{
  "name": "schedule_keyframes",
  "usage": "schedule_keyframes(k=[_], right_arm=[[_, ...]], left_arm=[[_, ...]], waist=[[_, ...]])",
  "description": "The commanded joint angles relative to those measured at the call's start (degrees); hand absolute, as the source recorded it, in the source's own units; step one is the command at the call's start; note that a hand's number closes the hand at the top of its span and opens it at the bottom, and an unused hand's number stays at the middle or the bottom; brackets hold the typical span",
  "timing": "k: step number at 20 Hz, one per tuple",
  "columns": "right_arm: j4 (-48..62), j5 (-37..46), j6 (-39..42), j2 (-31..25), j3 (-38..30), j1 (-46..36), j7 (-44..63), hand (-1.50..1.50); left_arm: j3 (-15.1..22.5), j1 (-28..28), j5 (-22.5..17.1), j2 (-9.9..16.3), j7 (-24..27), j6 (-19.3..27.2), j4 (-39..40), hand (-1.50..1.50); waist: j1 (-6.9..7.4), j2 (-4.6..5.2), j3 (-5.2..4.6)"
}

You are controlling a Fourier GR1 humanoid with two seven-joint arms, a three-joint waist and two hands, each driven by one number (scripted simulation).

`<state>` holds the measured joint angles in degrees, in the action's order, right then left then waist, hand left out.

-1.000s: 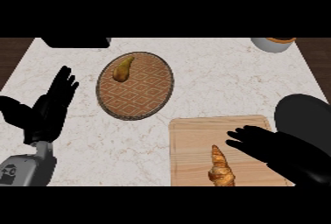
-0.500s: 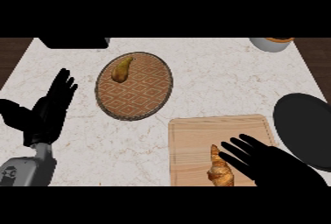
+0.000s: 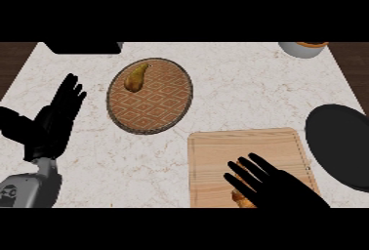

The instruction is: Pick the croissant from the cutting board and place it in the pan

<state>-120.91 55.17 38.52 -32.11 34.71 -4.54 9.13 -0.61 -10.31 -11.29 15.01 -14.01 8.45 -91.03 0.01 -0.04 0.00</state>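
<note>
The right robot hand (image 3: 277,188) lies palm-down, fingers spread and released, over the croissant (image 3: 241,198) on the cutting board (image 3: 245,149); the left robot hand (image 3: 54,119) rests open, fingers up.

Right hand (image 3: 277,188), fingers spread, over croissant (image 3: 241,197) on cutting board (image 3: 245,146), beside pan (image 3: 338,144).

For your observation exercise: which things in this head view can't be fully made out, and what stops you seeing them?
- Croissant: mostly hidden under the right hand; only a small piece shows.
- Pan: cut off by the right edge.
- Cup: cut off at the top.
- Dark object, top left: cut off, unidentifiable.
</note>
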Motion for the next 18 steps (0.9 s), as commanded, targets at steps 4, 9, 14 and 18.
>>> schedule_keyframes(k=[4,9,14,18], right_arm=[[0.4,7.4,0.7,3.3,3.8,3.8,3.2,-1.5],[10.3,10.9,-3.3,5.7,2.1,0.7,-0.1,-1.5],[14.6,10.7,-4.9,6.4,-0.1,0.1,-5.4,-1.5],[20.1,12.7,-5.1,9.2,-1.1,-3.5,-6.6,-1.5]], left_arm=[[-1.1,-0.1,1.6,-1.9,3.8,-1.5,3.5,0.0],[-2.0,0.1,1.1,-1.5,0.0,-2.3,0.0,0.0],[0.2,-0.7,4.4,-5.4,1.4,0.1,1.4,0.0],[-3.8,0.7,2.1,-2.2,5.0,-5.2,4.7,0.0]], waist=[[-0.24,0.02,0.0],[0.03,0.03,0.01],[-0.06,0.05,0.01],[0.06,0.1,-0.01]])
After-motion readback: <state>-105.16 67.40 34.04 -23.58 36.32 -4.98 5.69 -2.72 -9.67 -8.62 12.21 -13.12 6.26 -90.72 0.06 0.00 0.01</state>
